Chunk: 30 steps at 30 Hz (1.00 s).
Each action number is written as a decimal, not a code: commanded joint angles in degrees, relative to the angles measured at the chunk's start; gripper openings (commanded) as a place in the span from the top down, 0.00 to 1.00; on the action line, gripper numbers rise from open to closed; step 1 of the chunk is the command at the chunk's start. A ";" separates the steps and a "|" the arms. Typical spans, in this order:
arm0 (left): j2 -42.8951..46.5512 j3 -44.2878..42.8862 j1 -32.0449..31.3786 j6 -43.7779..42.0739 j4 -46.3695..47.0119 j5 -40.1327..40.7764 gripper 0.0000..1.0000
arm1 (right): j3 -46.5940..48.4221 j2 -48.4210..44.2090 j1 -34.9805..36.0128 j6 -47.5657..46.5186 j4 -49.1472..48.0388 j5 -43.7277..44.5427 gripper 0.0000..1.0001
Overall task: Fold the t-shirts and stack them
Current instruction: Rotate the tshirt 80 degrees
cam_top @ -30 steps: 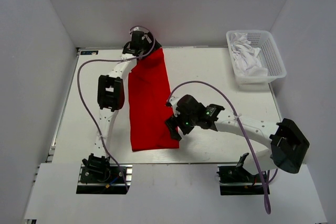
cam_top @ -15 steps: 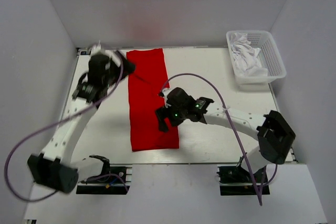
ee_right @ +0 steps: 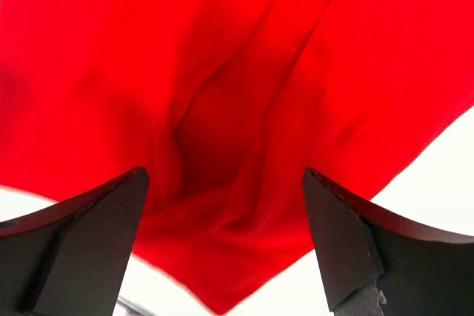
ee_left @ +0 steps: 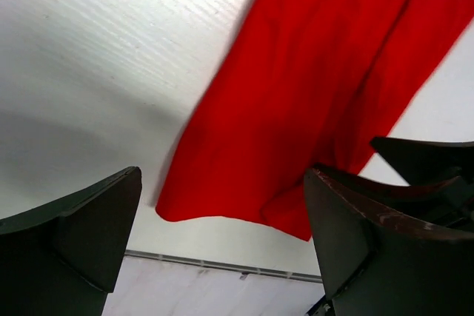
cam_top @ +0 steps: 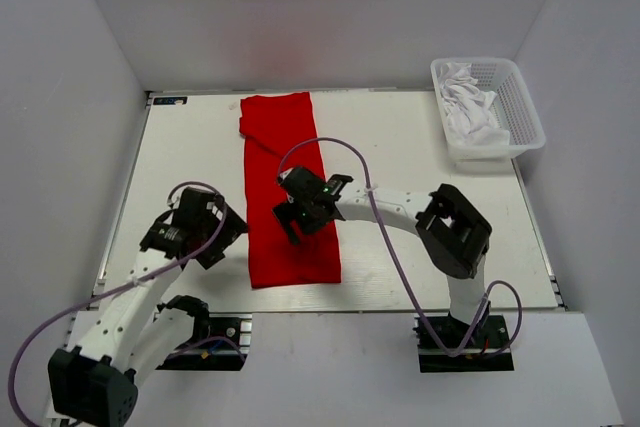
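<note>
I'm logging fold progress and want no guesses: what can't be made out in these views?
1. Top view: the white clothes in the basket are bunched and small; their count cannot be told.
2. Top view: the right gripper hides the middle of the red t-shirt.
3. Right wrist view: close-up; whether its fingers touch the cloth is unclear.
4. Left wrist view: the frame's edge cuts off the shirt's far end.

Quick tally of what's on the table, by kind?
Red shirt: 1
Basket: 1
White clothes pile in the basket: 1 (number of pieces can't be told)
Total: 3
</note>
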State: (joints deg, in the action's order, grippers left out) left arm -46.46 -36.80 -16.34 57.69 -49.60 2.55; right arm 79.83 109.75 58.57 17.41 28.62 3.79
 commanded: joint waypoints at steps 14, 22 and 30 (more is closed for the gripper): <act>-5.84 -2.67 -0.10 -2.67 -2.43 1.76 0.00 | 6.65 5.47 0.58 3.51 6.53 11.41 0.62; -5.84 -2.67 -0.10 -2.67 -2.95 2.29 0.00 | 8.23 7.23 1.02 2.89 6.97 12.12 0.77; -6.37 -2.67 -0.10 -3.81 -2.95 2.29 0.00 | 8.94 7.41 1.03 2.81 6.62 11.06 1.00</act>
State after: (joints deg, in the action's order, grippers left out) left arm -53.17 -39.18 -16.34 54.87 -52.34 3.92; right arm 86.46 116.77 59.29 20.18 34.70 14.66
